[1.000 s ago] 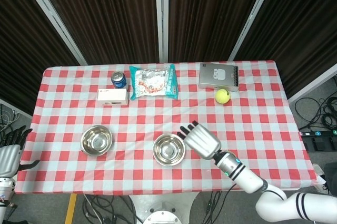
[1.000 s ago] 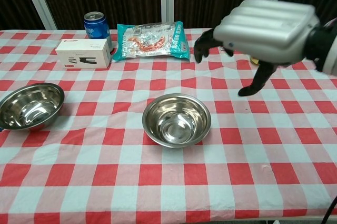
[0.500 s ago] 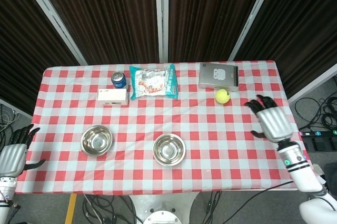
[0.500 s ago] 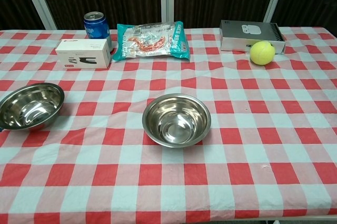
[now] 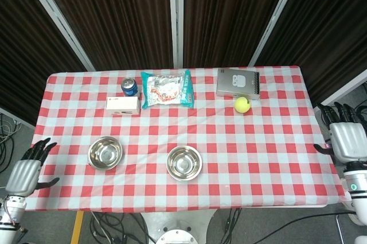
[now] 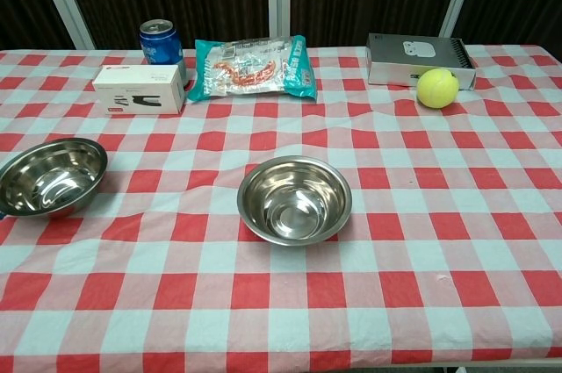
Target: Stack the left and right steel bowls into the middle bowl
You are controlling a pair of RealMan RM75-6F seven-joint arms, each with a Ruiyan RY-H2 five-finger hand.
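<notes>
Checked tablecloth [image 5: 275,140], dark curtains [image 5: 114,14]

Two steel bowls [image 5: 105,153] [image 5: 184,162] sit on the counter [image 5: 275,140]. There is one soda can [image 5: 129,86], one snack bag [image 5: 167,88], one white box [image 5: 123,105], one grey box [image 5: 238,83] and one tennis ball [image 5: 242,104].

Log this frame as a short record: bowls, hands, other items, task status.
bowls: left steel bowl standing alone; middle steel bowl, whether another bowl is nested inside cannot be told
left hand: over the table's left edge, fingers apart, holding nothing
right hand: off the right edge, holding nothing
other items: blue can, white box, snack bag, grey box, tennis ball
status: left bowl not yet stacked
</notes>
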